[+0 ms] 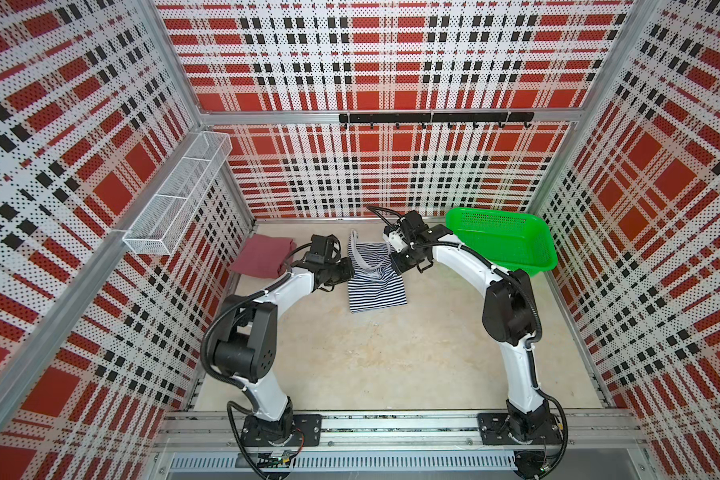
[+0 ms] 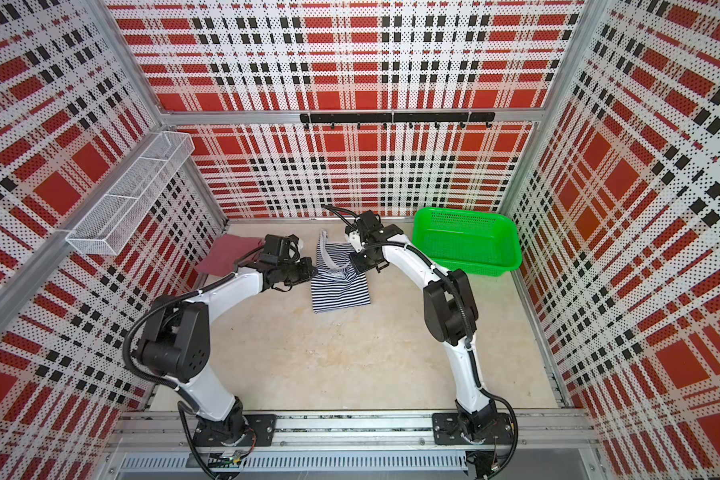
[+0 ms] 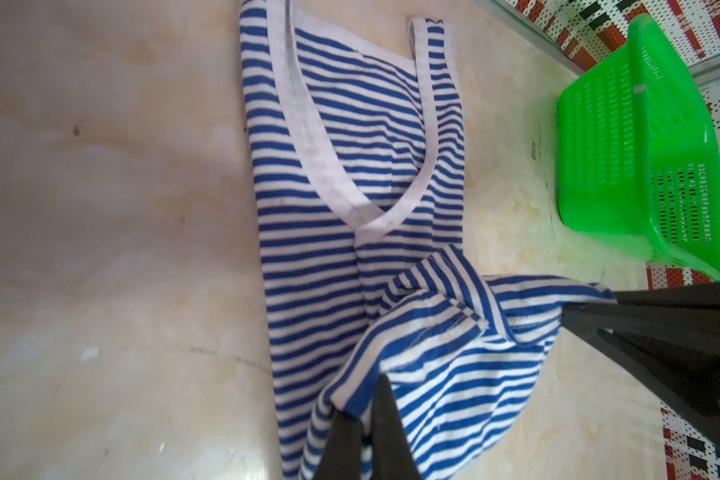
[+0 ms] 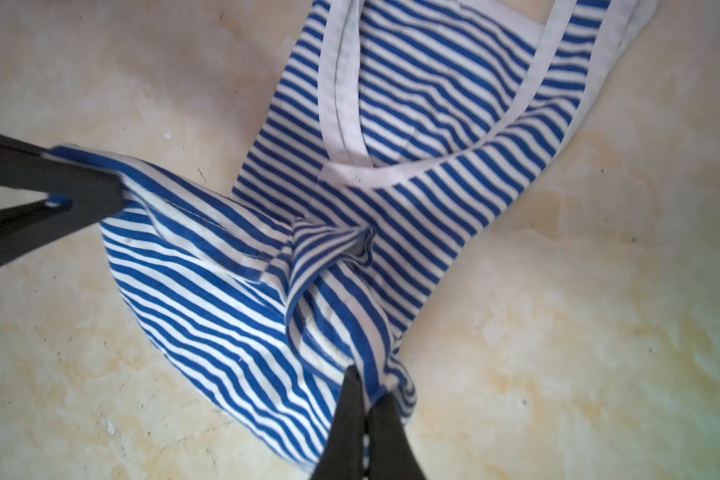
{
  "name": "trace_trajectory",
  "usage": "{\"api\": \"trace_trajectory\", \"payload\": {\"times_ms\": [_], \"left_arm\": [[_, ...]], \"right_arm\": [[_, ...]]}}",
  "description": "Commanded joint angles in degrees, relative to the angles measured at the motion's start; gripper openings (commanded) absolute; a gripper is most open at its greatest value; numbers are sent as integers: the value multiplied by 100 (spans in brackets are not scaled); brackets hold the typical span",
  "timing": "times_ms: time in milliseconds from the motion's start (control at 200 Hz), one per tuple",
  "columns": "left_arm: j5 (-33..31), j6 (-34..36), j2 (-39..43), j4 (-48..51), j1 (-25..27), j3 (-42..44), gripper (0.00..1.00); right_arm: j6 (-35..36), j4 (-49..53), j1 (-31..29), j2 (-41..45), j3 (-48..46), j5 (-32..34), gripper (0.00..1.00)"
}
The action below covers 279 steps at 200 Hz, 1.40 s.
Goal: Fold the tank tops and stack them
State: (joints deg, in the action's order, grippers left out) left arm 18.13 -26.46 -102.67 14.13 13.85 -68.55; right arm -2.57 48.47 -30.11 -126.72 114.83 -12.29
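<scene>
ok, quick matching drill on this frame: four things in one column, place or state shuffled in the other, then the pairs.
Things
1. striped tank top
2. maroon tank top
3. green basket
4. white wire shelf

Place or state
A. mounted on the left wall, above the table
B. edge pinched by the left gripper and the right gripper, both shut
C. back right of the table
D. folded, lying at the table's back left

Pairs: 1-B, 2-D, 3-C, 4-A
</scene>
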Motion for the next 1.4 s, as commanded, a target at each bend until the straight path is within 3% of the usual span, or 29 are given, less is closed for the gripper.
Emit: {"api": "trace_trajectory", "payload": {"times_ms": [0, 80, 140, 210, 286, 426, 551, 666, 842, 997, 1087, 1183, 1293, 1393], "left_arm": [[224, 262, -683, -244, -238, -415, 8], [408, 331, -1153, -323, -354, -871, 44], [510, 361, -1302, -314, -452, -1168, 59], [391, 409, -1170, -308, -510, -1327, 70], [67, 431, -839, -230, -530, -1259, 71], [-353, 236, -188, -307, -311, -522, 68], [-388, -216, 93, -848, 377, 284, 60], [-445, -654, 29, -1392, 870, 812, 56], [-445, -939, -466, -1720, 1144, 1157, 50], [-348, -1027, -472, -1662, 1410, 1528, 47], [-294, -1013, -114, -1430, 1608, 1918, 47], [-390, -1094, 742, -1214, 1643, 2267, 50], [-477, -1070, 1690, -638, 1525, 2171, 56], [-436, -943, 2175, -394, 1121, 2239, 57]], "right_arm": [[170, -81, 206, -463, 445, -383, 0], [-85, -171, 428, -775, 778, -602, 29], [-215, -292, 567, -851, 924, -701, 56], [-354, -428, 708, -730, 945, -510, 71], [-556, -491, 856, -459, 764, -239, 80], [-899, -829, 946, 148, -229, -72, 79], [-1387, -1641, 744, 641, -1526, -750, 61], [-1955, -2551, 493, 939, -2612, -1116, 44], [-2423, -3251, 193, 934, -3355, -1126, 41], [-2705, -3450, 36, 1150, -4118, -895, 28], [-2790, -3510, -64, 1607, -4811, -836, 28], [-2850, -3482, -45, 2239, -5313, -915, 34], [-2677, -2933, 186, 2667, -5277, -1155, 48], [-2585, -2763, 455, 2817, -5191, -1299, 53]]}}
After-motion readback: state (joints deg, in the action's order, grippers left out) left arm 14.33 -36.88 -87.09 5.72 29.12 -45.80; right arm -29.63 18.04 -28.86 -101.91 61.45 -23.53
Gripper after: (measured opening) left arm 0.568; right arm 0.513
